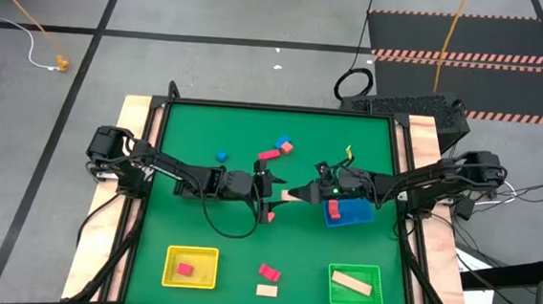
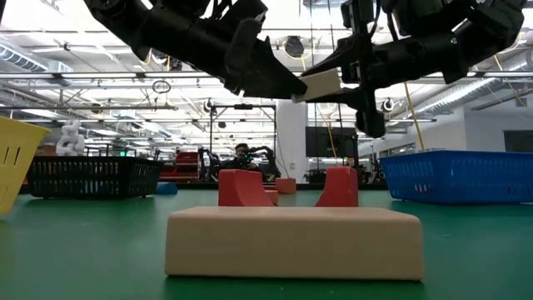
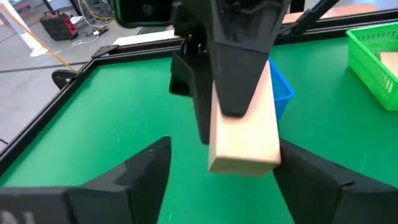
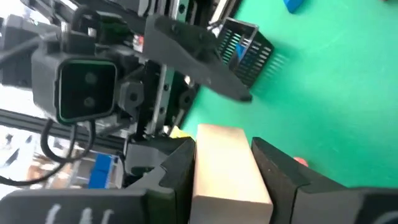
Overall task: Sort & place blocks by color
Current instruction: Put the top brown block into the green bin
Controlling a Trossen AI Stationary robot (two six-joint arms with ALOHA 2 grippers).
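Observation:
A cream block [image 3: 245, 140] hangs in the air over the middle of the table, and my right gripper [image 4: 224, 155] is shut on it, reaching in from the table's right. Facing it from the left, my left gripper [image 3: 224, 147] is open. Its fingers stand on either side of the block's free end, and I see no touch. In the high view the two grippers [image 1: 271, 186] [image 1: 299, 192] meet tip to tip. Loose blocks lie flat on the mat: blue ones [image 1: 221, 156] [image 1: 283, 143], red ones [image 1: 269, 155] [image 1: 269, 272] and a cream one [image 1: 266, 290]. My right gripper pinches the cream block by two opposite long faces [image 4: 205, 177] between its two fingers [image 4: 177, 171]. The fingers come in about level from the table's right and lie along the block. The block sticks out past the fingertips toward my left gripper, lifted clear of the table.
A yellow tray [image 1: 191, 279] holding a red block sits at the near left. A green tray [image 1: 374, 274] with a cream bar sits at the near right. A blue tray [image 1: 358, 216] lies under my right arm. A black basket [image 4: 245, 46] shows beyond the left gripper.

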